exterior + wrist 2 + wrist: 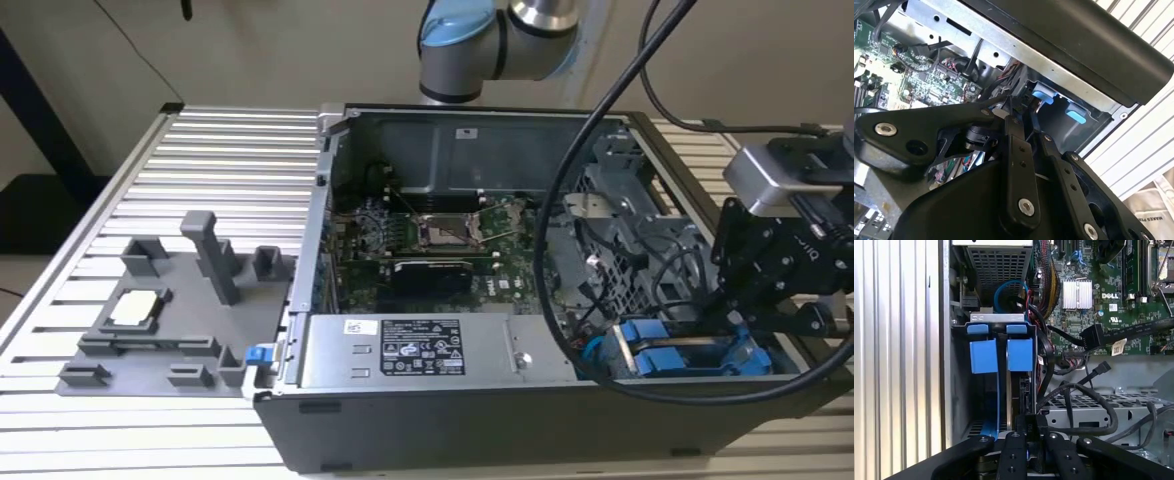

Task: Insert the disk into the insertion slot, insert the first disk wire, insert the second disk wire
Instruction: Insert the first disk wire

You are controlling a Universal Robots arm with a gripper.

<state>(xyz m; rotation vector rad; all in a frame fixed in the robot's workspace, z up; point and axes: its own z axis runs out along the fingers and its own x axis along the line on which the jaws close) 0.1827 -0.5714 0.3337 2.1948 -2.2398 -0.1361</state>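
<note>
The disk [1021, 387] stands edge-on in the grey sheet-metal insertion slot [999, 318], its blue carrier handle [1019, 354] at the far end beside a second blue handle [983, 356]. In the exterior view the blue-framed disk [671, 360] sits in the case's near corner on the exterior view's right. My gripper [1027, 422] hangs over that corner [750, 335], fingers pinched on a black wire connector at the disk's near end. The second wrist view shows the gripper [1021, 114] just short of the blue handles [1043, 94]. A loose black wire connector [1102, 368] lies next to the cage.
The open computer case holds a grey labelled power supply box [414, 350] and a green board with a square socket [447, 232]. A thick black cable [577, 200] droops across the case. A grey fixture [160, 320] sits on the slatted table at the exterior view's left.
</note>
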